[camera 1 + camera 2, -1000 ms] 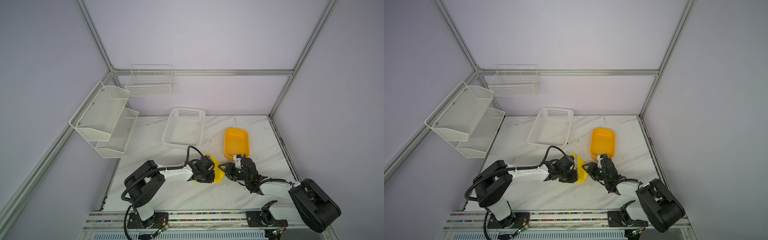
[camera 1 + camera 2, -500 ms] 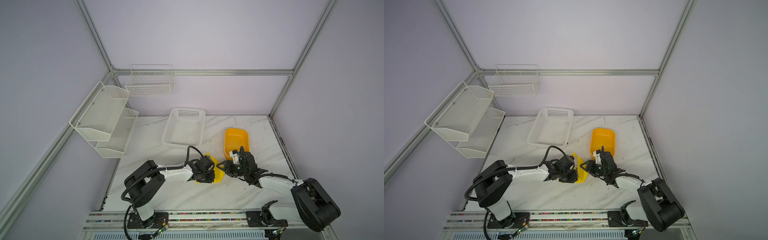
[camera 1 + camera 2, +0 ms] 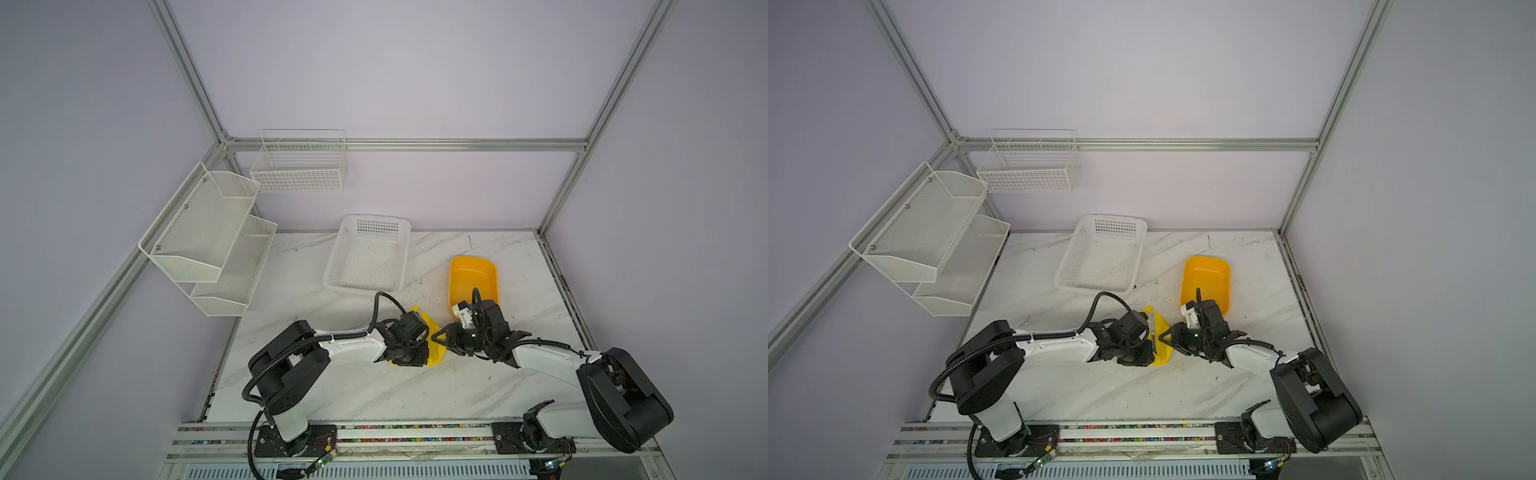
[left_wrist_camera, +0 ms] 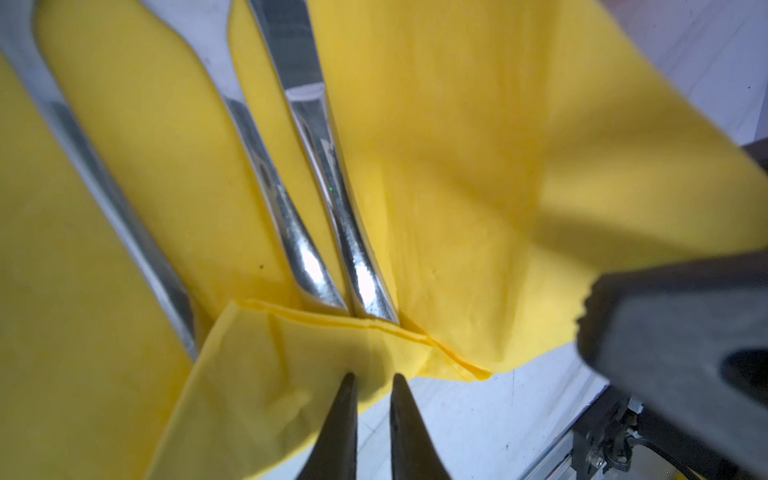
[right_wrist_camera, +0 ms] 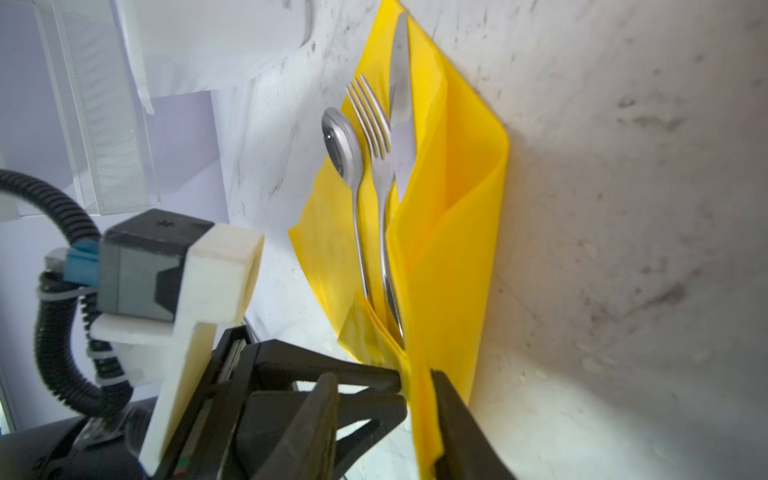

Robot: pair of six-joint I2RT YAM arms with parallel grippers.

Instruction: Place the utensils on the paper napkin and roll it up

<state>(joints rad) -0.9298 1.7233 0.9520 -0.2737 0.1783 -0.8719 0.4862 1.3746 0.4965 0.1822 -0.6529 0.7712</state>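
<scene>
The yellow paper napkin lies on the marble table with a spoon, a fork and a knife side by side on it. One side flap stands raised beside the knife, and a corner is folded up over the handle ends. My left gripper is slightly open at that folded corner. My right gripper is open, with the raised flap's edge between its fingers, close to one finger. In both top views the two grippers meet at the napkin, which the left wrist mostly hides.
An orange-yellow plastic tub sits just behind the right wrist. A white perforated basket stands at the back middle. A two-tier mesh shelf and a wire basket hang on the left and back walls.
The right gripper has moved a little left onto the napkin's raised flap and its jaws have narrowed. The left gripper has kept its place.
</scene>
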